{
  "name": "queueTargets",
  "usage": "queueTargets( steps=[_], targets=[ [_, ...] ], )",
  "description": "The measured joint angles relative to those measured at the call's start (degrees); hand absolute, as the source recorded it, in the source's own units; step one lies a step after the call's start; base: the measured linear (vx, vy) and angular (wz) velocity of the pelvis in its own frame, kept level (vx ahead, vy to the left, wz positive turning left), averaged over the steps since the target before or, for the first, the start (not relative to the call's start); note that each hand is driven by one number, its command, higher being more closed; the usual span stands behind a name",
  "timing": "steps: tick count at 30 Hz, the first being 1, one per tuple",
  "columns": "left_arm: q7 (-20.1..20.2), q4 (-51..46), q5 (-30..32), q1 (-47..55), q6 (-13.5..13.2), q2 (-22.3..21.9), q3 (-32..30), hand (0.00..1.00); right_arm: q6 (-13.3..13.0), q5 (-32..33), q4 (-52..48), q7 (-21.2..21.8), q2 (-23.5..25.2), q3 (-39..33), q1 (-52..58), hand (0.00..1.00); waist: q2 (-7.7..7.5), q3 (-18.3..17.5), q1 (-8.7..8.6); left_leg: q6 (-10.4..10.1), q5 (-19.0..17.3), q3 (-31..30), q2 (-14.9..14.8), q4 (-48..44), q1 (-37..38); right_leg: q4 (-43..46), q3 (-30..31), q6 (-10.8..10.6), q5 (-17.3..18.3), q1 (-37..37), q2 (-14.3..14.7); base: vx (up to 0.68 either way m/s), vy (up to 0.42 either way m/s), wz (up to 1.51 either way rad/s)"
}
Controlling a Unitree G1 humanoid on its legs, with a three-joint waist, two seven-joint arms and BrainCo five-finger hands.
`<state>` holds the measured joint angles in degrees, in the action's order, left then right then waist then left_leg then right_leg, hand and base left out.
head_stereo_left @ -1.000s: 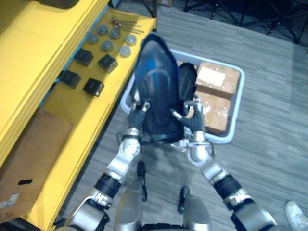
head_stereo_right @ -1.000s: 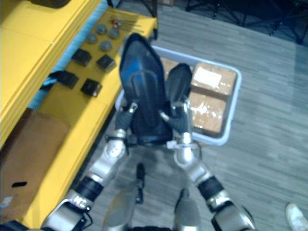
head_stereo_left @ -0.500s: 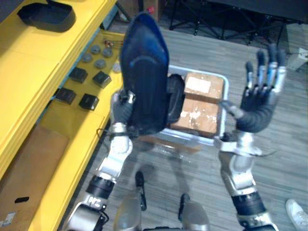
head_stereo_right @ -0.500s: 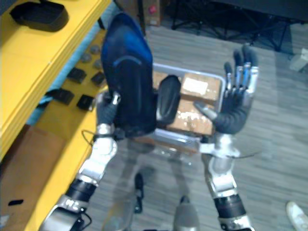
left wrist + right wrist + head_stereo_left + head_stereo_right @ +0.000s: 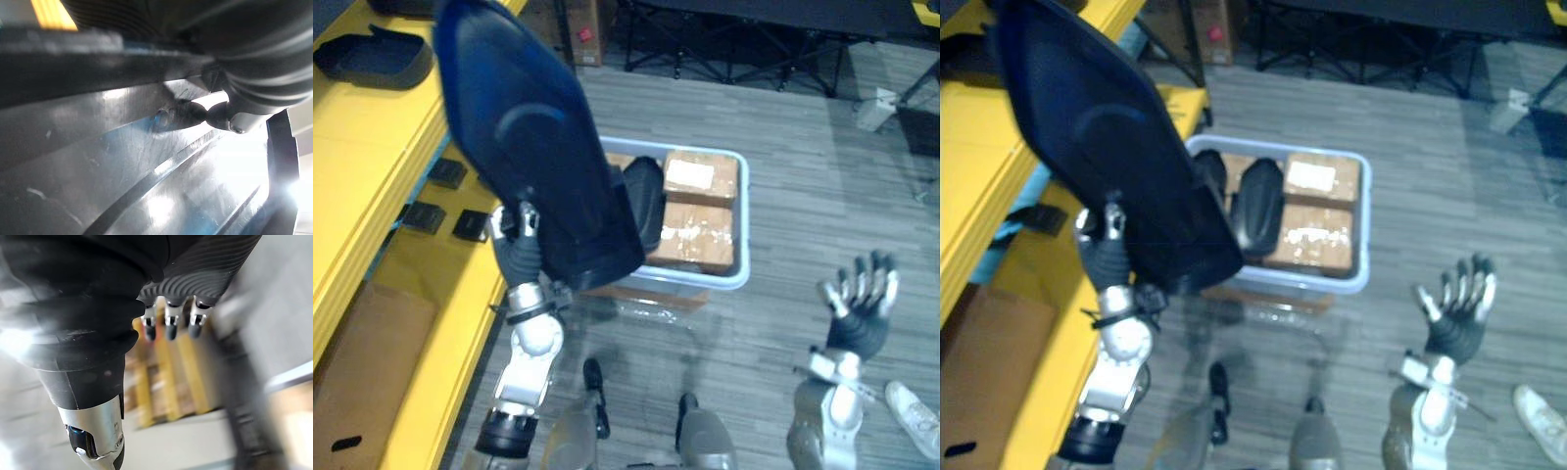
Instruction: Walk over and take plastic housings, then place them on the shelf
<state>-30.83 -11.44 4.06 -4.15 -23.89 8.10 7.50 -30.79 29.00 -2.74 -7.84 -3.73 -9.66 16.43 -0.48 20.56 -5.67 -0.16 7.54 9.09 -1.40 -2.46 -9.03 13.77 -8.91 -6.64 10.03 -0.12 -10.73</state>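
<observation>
The left robot hand (image 5: 519,253) is carrying the long dark blue plastic housing (image 5: 533,166) higher and further left than half a second ago, while the right robot hand (image 5: 858,315) is dropping low on the right.

The housing is now slanting across in front of the yellow shelf (image 5: 372,166). Its long axis is running from the broad lower end at the left robot hand up to the far end, which is pointing up and left towards the shelf. That robot hand's fingers are curling round the lower rim, with the thumb pressing on the ribbed inside. The right robot hand is spreading its fingers wide and holding nothing.

Behind the housing, a pale blue plastic bin (image 5: 742,225) is sitting on the grey plank floor (image 5: 803,147). It is carrying two brown cardboard boxes (image 5: 700,178) in plain sight and two more black plastic shells (image 5: 1258,206) standing on edge.

Two black moulded housings are lying on the shelf's top level. Three small black square blocks (image 5: 470,225) are lying on the lower level, with a flat brown cardboard sheet (image 5: 357,362) nearer the robot.
</observation>
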Motion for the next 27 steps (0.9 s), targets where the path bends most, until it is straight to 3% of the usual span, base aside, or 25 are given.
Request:
queueTargets(
  steps=[2, 5, 6, 12, 20, 25, 27],
  targets=[
    [3.3, -0.2, -2.6, 1.0, -1.9, 0.0, 0.0, 1.00, 0.0, -0.1, 0.3, 0.7, 0.0, -1.2, 0.6, 0.00, 0.26, -0.2, -0.15, 0.0, 0.0, 0.1, -0.1, 0.0, 0.0, -0.2, 0.0, 0.0, -0.1, 0.0, 0.0, 0.03, -0.004, -0.04],
    [7.6, -0.8, -6.8, 1.9, -2.7, 0.0, 0.0, 1.00, 0.0, -0.7, 1.0, 0.4, -0.1, -2.1, 0.1, 0.00, 0.25, -0.2, -0.19, 0.0, 0.0, 0.2, -0.2, 0.2, 0.1, -0.4, 0.1, 0.1, -0.2, 0.0, 0.1, 0.00, 0.000, 0.00],
    [11.9, -3.2, -10.4, 2.6, -3.4, 0.4, -0.1, 1.00, 0.0, -3.0, 0.9, 0.1, -0.1, -2.7, -1.0, 0.00, -0.35, -1.3, 0.05, 0.1, 0.3, 0.5, 0.2, 1.7, 1.0, -1.6, 0.2, -0.3, -0.9, 0.8, 0.0, 0.00, 0.000, 0.00],
    [12.0, -3.2, -10.4, 2.6, -3.4, 0.4, -0.1, 1.00, 0.1, -3.0, 0.8, 0.1, -0.1, -3.4, -1.0, 0.00, -0.34, -1.3, 0.00, 0.1, 0.3, 0.5, 0.2, 1.7, 1.0, -1.7, 0.2, -0.3, -0.9, 0.8, 0.0, 0.00, 0.000, 0.00],
    [13.8, -2.6, -10.4, 2.3, -3.4, 1.8, -4.2, 1.00, 2.5, -3.1, -1.6, 0.0, -0.2, -14.8, -1.6, 0.00, 0.33, -3.6, -1.55, 0.2, 0.8, 0.9, 0.4, 3.5, 2.2, -3.3, 0.2, -0.4, -1.5, 2.1, 0.1, 0.01, 0.001, -0.01],
    [11.9, -0.6, -8.5, 2.3, -2.8, 2.8, -6.6, 1.00, 4.7, -4.5, -4.0, 1.2, -0.8, -17.2, -2.5, 0.00, 2.06, -5.5, -2.05, 0.0, 1.9, 1.1, 0.7, 6.8, 5.1, -4.8, 0.3, -0.4, -2.1, 4.4, 0.3, 0.06, 0.005, -0.02],
    [9.1, -0.6, -5.1, 2.7, -1.7, 2.9, -9.1, 1.00, 5.1, -5.1, -4.2, 3.1, -1.6, -16.8, -4.7, 0.00, 2.62, -6.0, -1.89, -0.2, 2.3, 0.4, 0.6, 7.1, 5.0, -5.0, -0.5, -0.4, -2.0, 4.9, 0.6, 0.00, -0.006, 0.17]
  ],
)
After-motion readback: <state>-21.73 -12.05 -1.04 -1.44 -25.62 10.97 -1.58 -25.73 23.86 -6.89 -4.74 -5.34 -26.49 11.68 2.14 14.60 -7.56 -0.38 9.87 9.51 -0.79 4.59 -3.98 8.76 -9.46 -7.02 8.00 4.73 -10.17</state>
